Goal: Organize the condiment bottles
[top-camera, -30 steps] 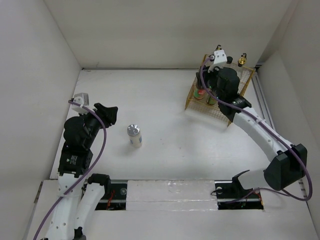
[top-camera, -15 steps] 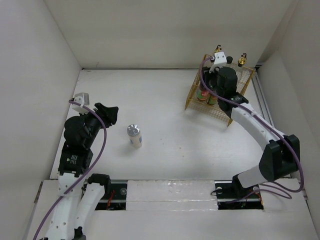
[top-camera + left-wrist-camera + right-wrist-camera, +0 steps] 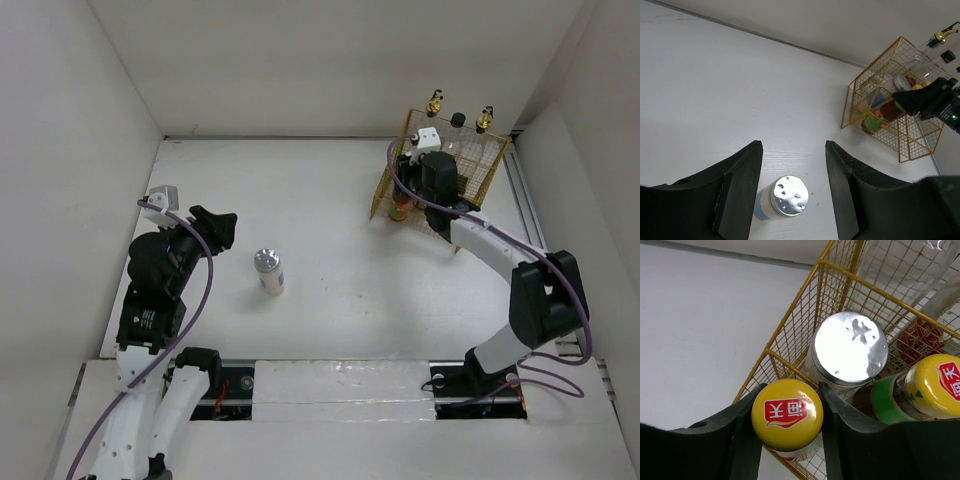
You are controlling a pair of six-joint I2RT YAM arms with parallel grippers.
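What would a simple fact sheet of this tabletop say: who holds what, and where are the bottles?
Left pincer: open, hovering over the white shaker
White shaker: upright, alone on the table, not gripped
Right pincer: closed on a yellow-capped sauce bottle
Held bottle: at the left front corner of the yellow wire basket; inside or outside unclear
In basket: silver-lidded shaker, second yellow-capped bottle, two gold-topped bottles, black-capped jar

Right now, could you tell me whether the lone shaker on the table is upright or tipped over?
Upright: the shaker stands on its base, its silver lid facing up.
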